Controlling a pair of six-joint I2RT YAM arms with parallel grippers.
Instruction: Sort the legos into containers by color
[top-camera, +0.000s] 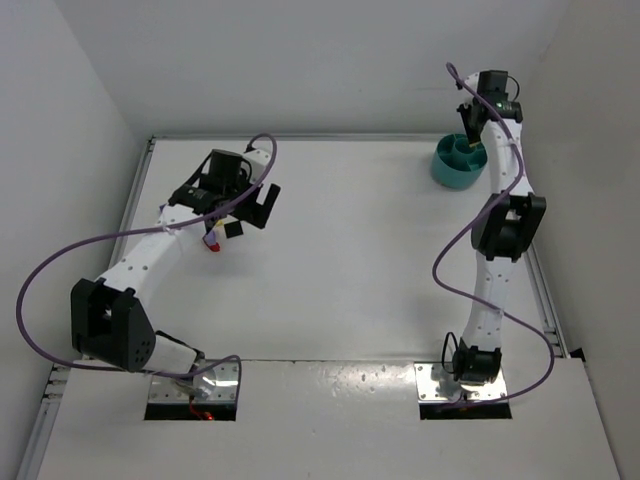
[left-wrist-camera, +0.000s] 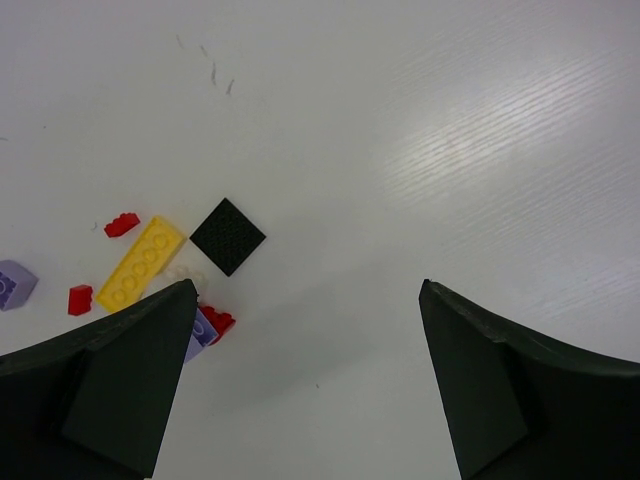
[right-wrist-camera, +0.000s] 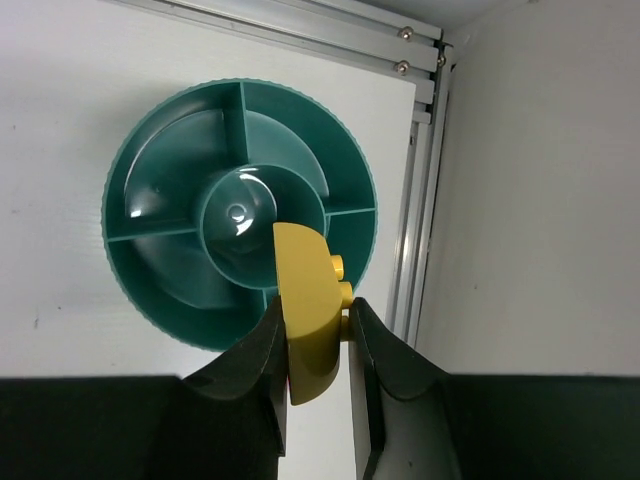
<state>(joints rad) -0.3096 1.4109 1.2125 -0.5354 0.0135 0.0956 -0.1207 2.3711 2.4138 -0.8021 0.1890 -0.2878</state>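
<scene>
My right gripper (right-wrist-camera: 315, 310) is shut on a yellow lego (right-wrist-camera: 300, 270) with a rounded edge and holds it above the containers, one round teal tub (right-wrist-camera: 160, 170) split into a centre well and several outer sections. From above, that tub (top-camera: 456, 168) stands at the far right with the right gripper (top-camera: 470, 125) over it. Wide open and holding nothing, my left gripper (left-wrist-camera: 305, 290) hovers over bare table. Left of it lie loose legos: a yellow plate (left-wrist-camera: 141, 263), red bricks (left-wrist-camera: 122, 224), a whitish piece (left-wrist-camera: 185, 270) and lilac ones (left-wrist-camera: 14, 283).
A flat black square tile (left-wrist-camera: 228, 236) lies next to the yellow plate. An aluminium rail (right-wrist-camera: 420, 210) and the white back wall run close behind the tub. White walls enclose the table on the left, back and right.
</scene>
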